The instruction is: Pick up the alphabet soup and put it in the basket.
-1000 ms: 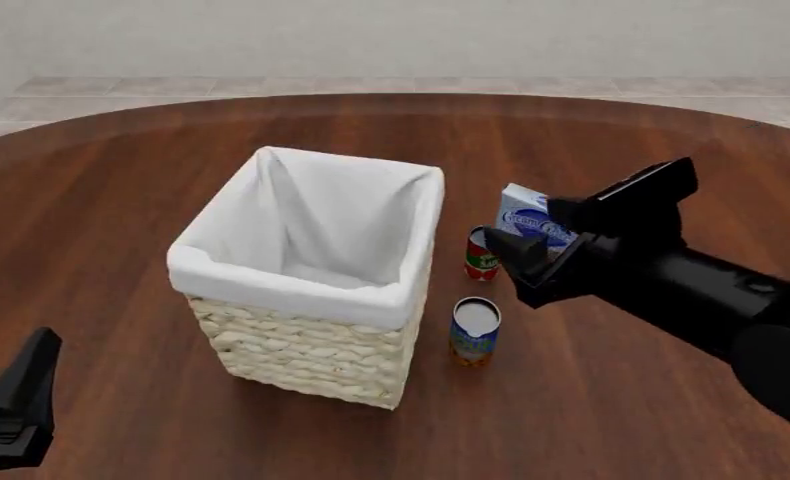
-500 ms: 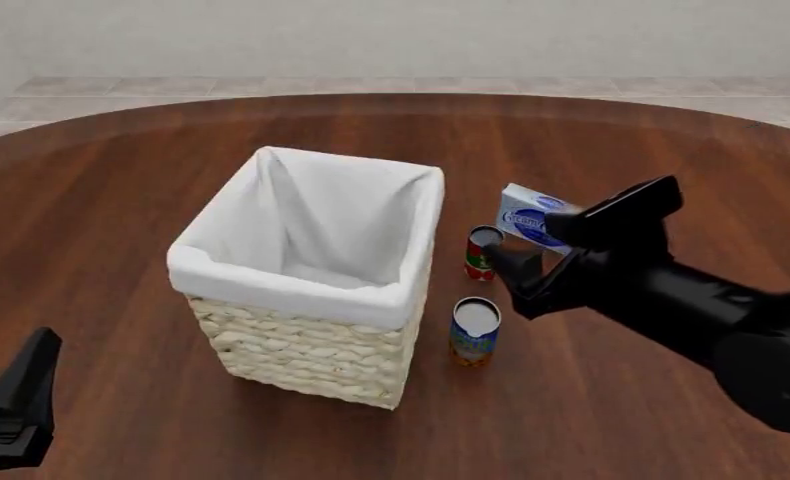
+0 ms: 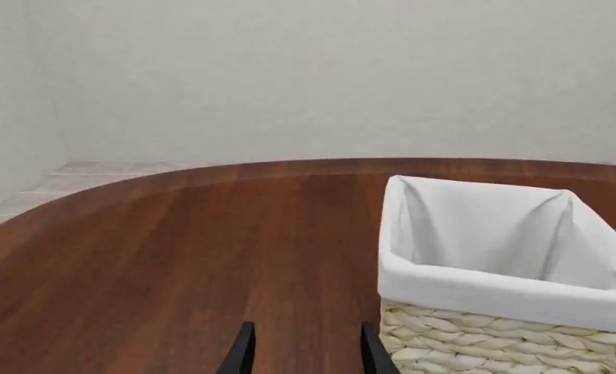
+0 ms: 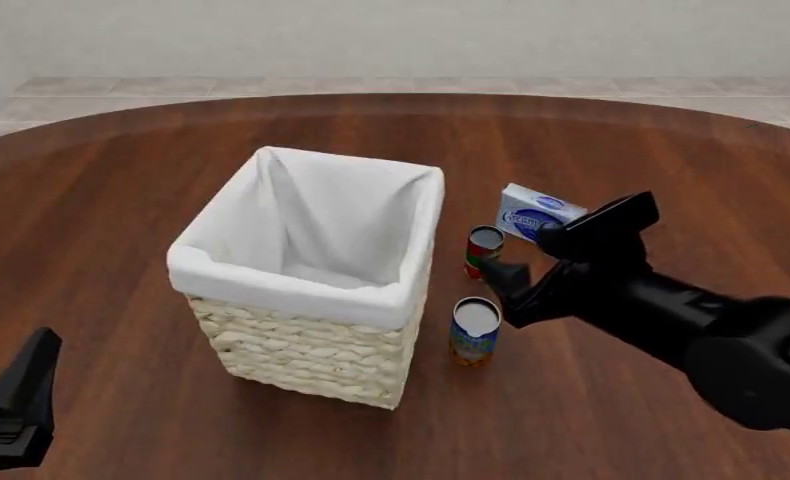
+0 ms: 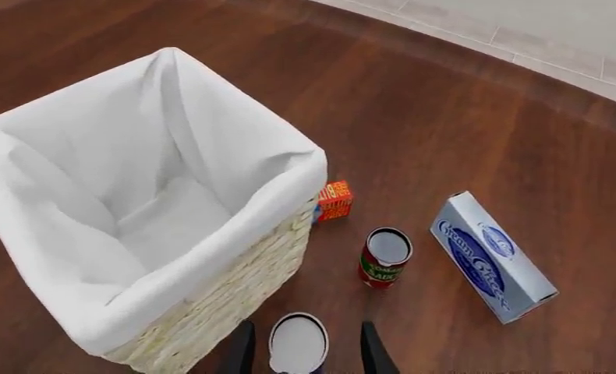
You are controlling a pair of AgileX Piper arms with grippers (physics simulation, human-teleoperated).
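Table [image 4: 128,160]: a round dark wood top on which everything stands.

Basket [image 4: 318,345]: set upright left of the cans, its white lining [image 5: 100,156] folded over the rim and its mouth open upward, so a can could be dropped in from above. Nothing is seen inside it.

Right gripper [image 4: 513,270]: held above the table just right of and above the soup can, tilted down toward it. In the right wrist view the two fingers are spread with the can's top framed between them [image 5: 299,347], which suggests an approach lined up for a grasp; the can is not yet touched.

Left gripper [image 3: 304,354]: parked low at the near left, well apart from the cans, fingers parted, nothing between them.

White-and-blue box [image 4: 537,212]: lying behind the cans, not involved.

Alphabet soup [image 4: 475,332]: standing upright on the table just beside the basket's near right corner.

Red-and-green can [image 4: 483,252]: upright, behind the soup, to be left alone.

Small orange box [image 5: 334,200]: tucked against the basket's far side.
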